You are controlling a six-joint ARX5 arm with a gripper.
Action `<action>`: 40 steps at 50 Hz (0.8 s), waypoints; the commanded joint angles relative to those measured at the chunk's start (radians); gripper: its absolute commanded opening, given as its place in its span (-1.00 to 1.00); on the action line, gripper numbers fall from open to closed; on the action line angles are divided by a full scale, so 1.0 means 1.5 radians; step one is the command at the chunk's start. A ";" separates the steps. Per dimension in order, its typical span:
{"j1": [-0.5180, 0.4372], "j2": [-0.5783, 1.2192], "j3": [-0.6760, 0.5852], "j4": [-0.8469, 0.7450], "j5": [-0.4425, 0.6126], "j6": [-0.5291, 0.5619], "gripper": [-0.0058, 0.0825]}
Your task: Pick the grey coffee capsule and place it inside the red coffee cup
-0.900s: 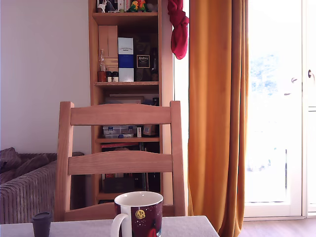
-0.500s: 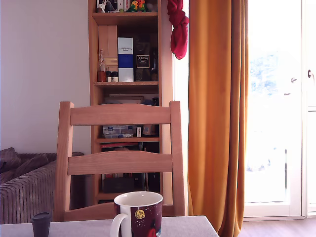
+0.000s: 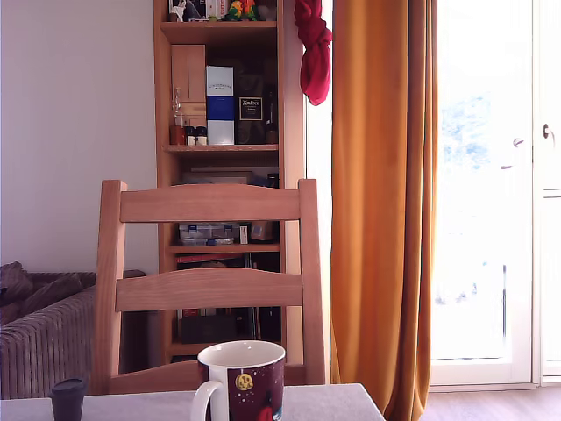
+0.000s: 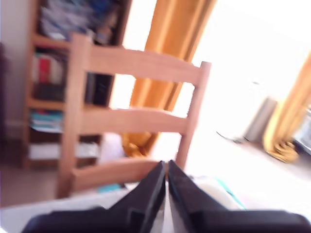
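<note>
My gripper [image 4: 166,167] is clenched, its two black fingers [image 4: 150,194] pressed tip to tip with nothing between them; the wrist view is blurred, and neither cup nor capsule can be made out in it. Beyond my fingertips stands the wooden chair [image 4: 136,121], its slatted back plain and pale.

In the exterior view my arm is out of sight. The capsule [image 3: 67,399] is small, dark grey and tapered, with a wider flat rim on top. It stands upright on the table [image 3: 333,405], well apart from the cup [image 3: 241,381], on the cup's side toward the exterior view's left. The cup is dark red ceramic, white inside, with a white handle, a round gold emblem and bright red marks.

The table top is light grey. Behind the chair rise a wooden bookshelf [image 3: 166,175], an orange curtain [image 3: 381,202] and a bright window [image 3: 482,175]; a ribbed grey sofa [image 3: 44,338] sits at the exterior view's left.
</note>
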 commanded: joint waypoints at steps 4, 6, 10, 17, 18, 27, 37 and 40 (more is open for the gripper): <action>-0.007 0.067 0.008 0.001 0.039 -0.007 -0.91; -0.009 0.090 0.010 0.001 0.043 -0.007 -0.91; -0.013 0.148 0.018 0.005 0.047 -0.006 -0.91; -0.020 0.244 0.027 0.090 0.046 -0.011 -0.76; -0.020 0.254 0.028 0.105 0.041 -0.017 -0.68; -0.020 0.365 0.059 0.158 0.012 -0.034 0.20; -0.042 0.525 0.118 0.140 -0.014 -0.026 0.32; -0.055 0.578 0.145 0.130 -0.022 -0.009 0.36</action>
